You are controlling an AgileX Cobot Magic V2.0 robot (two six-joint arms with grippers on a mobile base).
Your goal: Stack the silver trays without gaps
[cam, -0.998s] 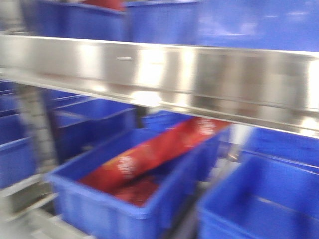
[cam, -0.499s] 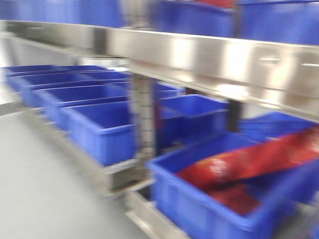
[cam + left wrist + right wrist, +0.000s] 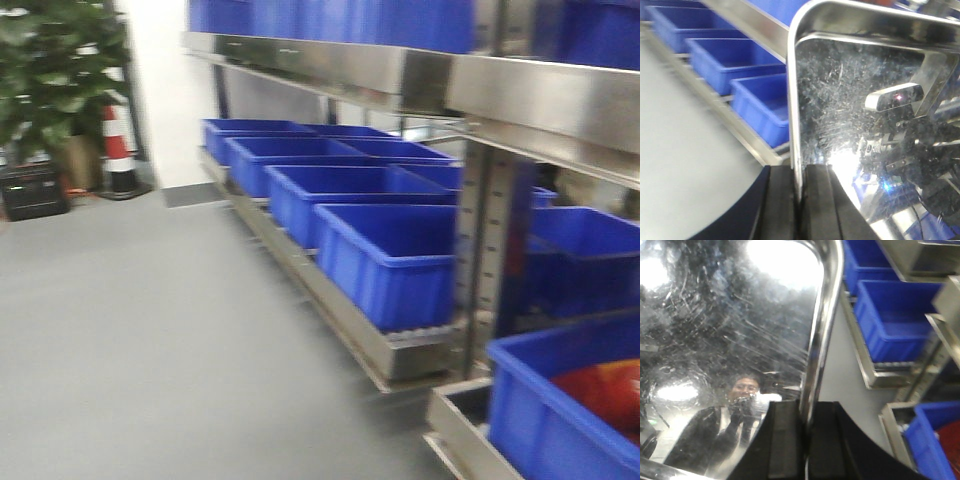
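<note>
The silver tray (image 3: 850,85) pinched by the left end effector (image 3: 800,172) is mirror-bright steel, hazed with fine scratches — likewise the silver tray (image 3: 730,325) at the right end effector (image 3: 806,410). Fingers (image 3: 780,205) matt black. Blue bins (image 3: 390,255) — smooth, faintly glossy plastic; shelf rail (image 3: 540,95) brushed metal; floor (image 3: 150,330) matt grey.

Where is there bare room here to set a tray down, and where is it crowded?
Free: the grey floor, bordered by the plant, the cone and the rack's lower shelf; the blue bins along that shelf look empty. Crowded: the near bin holding something red, and the top shelf, lined with more bins.
</note>
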